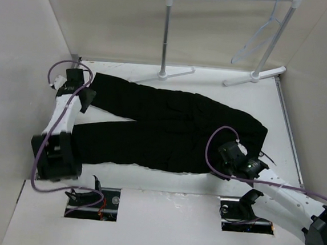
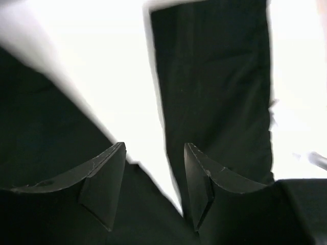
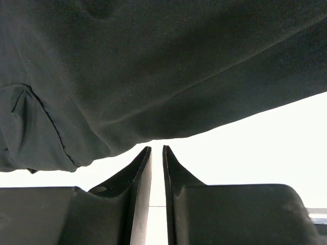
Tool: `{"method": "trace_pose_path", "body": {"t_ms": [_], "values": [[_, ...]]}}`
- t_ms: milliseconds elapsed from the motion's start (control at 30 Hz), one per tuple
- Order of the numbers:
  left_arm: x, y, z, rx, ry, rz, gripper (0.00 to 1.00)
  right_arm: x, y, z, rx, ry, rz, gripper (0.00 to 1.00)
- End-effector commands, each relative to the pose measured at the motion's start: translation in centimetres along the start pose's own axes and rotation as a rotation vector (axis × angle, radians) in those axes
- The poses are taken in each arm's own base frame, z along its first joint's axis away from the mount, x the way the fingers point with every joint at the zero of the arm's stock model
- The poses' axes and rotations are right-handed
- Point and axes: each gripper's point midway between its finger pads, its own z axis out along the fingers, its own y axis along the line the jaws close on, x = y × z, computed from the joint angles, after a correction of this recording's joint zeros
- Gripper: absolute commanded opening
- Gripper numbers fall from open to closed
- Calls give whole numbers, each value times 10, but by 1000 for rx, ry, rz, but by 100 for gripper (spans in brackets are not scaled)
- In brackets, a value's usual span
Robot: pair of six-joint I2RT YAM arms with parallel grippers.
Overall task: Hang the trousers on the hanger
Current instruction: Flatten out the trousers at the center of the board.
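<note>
Ok, status: large black soft-fabric trousers [image 1: 174,129] lie flat and spread out on the white table [image 1: 164,183]. Legs point to the left side, waist end to the right, and the two legs split apart toward the cuffs. Thin pale triangular clothes hanger [image 1: 257,34] hangs by its hook from the top bar of the white metal rack [image 1: 166,37] at the far right, well apart from the trousers. Left gripper [image 2: 153,178] sits over the cuff end at the far left, jaws released and part open, gripping nothing. Its wrist view looks onto a strip of bare table between the two legs: one leg runs straight ahead past the right finger [image 2: 202,178], the other fills the left side. Right gripper [image 3: 157,176] is at the near edge of the waist end, low over the table. Its jaws are pressed nearly together with only a sliver of white table showing in the gap, and no cloth is pinched. The fabric edge lies just beyond the tips; cannot tell whether it touches them. A seamed fold or pocket shows at the left of that view. Purple cable [image 1: 208,152] loops from the right wrist over the trousers, and another runs along the left arm.
</note>
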Motion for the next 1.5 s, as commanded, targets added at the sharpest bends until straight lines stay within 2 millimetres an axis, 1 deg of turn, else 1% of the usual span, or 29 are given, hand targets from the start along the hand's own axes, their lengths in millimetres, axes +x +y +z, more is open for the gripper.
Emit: {"method": "trace_pose_path", "body": {"t_ms": [0, 67, 100, 167, 200, 267, 300, 367, 433, 467, 533, 600, 633, 667, 700, 767, 800, 833, 900, 1000, 1067, 1100, 1133, 1167, 1200, 1233, 1300, 1367, 1467], "values": [[10, -27, 45, 60, 102, -36, 47, -3, 1, -1, -2, -18, 5, 20], [9, -25, 71, 17, 118, -39, 47, -3, 1, -1, -2, -18, 5, 20], [10, -24, 84, 2, 132, -45, 47, -160, 61, -87, -242, -362, 16, 49], [9, -24, 104, -18, 151, -53, 46, -169, 52, -90, -229, -390, 62, 62], [11, -24, 113, -27, 154, -53, 45, -174, 45, -90, -215, -406, 90, 65], [10, -25, 127, -33, 152, -56, 42, -184, 38, -92, -205, -421, 137, 67], [10, -23, 134, -40, 147, -62, 39, -189, 35, -92, -200, -426, 152, 67], [8, -20, 145, -48, 133, -83, 31, -204, 31, -95, -184, -449, 179, 67], [6, -10, 153, -74, 124, -116, 19, -222, 21, -91, -143, -479, 210, 66], [3, -5, 156, -87, 114, -136, 14, -230, 16, -86, -126, -481, 234, 66], [-5, 2, 160, -96, 89, -158, 9, -249, 2, -75, -81, -501, 281, 62], [-12, 4, 164, -86, 64, -174, 5, -269, -15, -63, -34, -512, 351, 51], [-13, 4, 165, -83, 59, -184, 4, -282, -23, -60, -10, -530, 372, 46], [-16, 3, 165, -77, 52, -193, 3, -296, -34, -57, 24, -552, 404, 39], [-18, 2, 165, -73, 45, -199, 2, -309, -41, -55, 46, -568, 428, 35], [-23, 5, 163, -78, 29, -204, 1, -333, -59, -51, 117, -591, 449, 35], [-23, 8, 163, -88, 27, -204, 1, -341, -69, -48, 153, -594, 466, 38], [-24, 16, 161, -109, 20, -207, 0, -348, -77, -46, 181, -596, 476, 42], [-23, 34, 157, -157, 17, -237, 0, -354, -95, -39, 247, -599, 497, 56], [-21, 51, 148, -202, 18, -266, 2, -359, -110, -25, 280, -588, 511, 60], [-27, 62, 139, -225, -15, -292, 3, -362, -117, -18, 294, -579, 512, 65], [-32, 63, 135, -225, -34, -307, 4, -364, -123, -15, 301, -575, 520, 67], [-37, 59, 129, -208, -54, -323, 7, -366, -127, -12, 307, -571, 525, 69], [-43, 52, 124, -179, -71, -334, 13, -369, -131, -10, 309, -567, 532, 70], [-45, 38, 120, -136, -80, -327, 20, -372, -133, -7, 302, -560, 536, 70], [-40, 20, 117, -84, -70, -305, 28, -374, -134, -3, 296, -548, 535, 70], [-28, -5, 115, -19, -31, -267, 40, -377, -131, 8, 271, -509, 527, 66], [-14, -17, 118, -2, 18, -246, 44, -374, -130, 14, 270, -480, 512, 63], [0, -19, 128, -10, 70, -233, 46, -368, -129, 17, 262, -457, 518, 59]]}}
